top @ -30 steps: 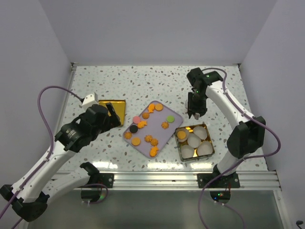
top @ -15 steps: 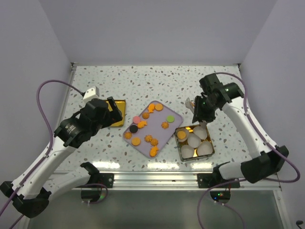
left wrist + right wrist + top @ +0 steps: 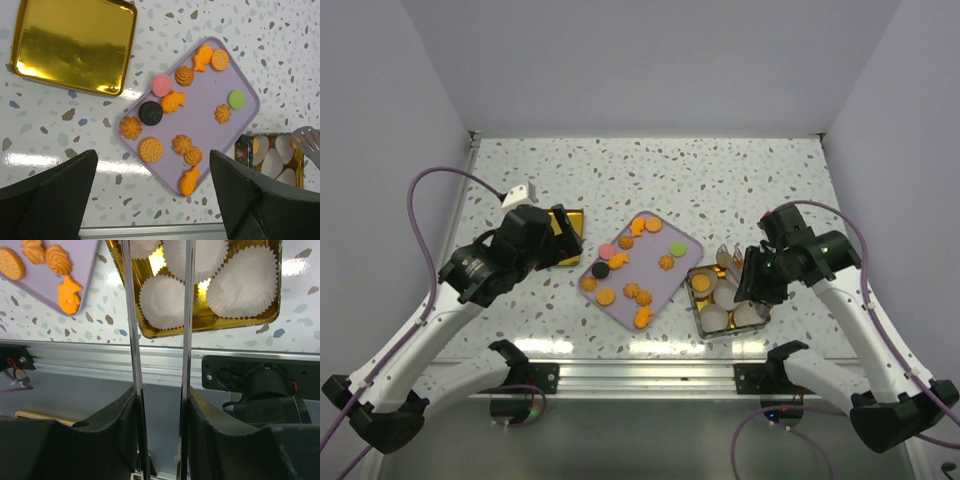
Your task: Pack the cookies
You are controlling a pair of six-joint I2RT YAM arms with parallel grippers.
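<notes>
The cookies (image 3: 632,268) lie on a purple tray (image 3: 653,262): mostly orange ones, plus a pink (image 3: 161,85), a black (image 3: 150,113) and a green one (image 3: 236,99). One orange cookie (image 3: 701,283) lies in a gold tin (image 3: 761,318) lined with white paper cups. My right gripper (image 3: 757,281) is shut on metal tongs (image 3: 132,315), whose tips (image 3: 725,257) hang over the tin's far edge. My left gripper (image 3: 154,196) is open and empty, high above the tray's near-left side.
The gold tin lid (image 3: 75,45) lies left of the tray, partly under my left arm in the top view. The metal rail at the table's near edge (image 3: 100,360) runs just below the tin. Walls close in the table on three sides.
My right arm has swung with the tongs from beyond the tin, toward the near right, to just over it. My left gripper has shifted slightly toward the far side.
</notes>
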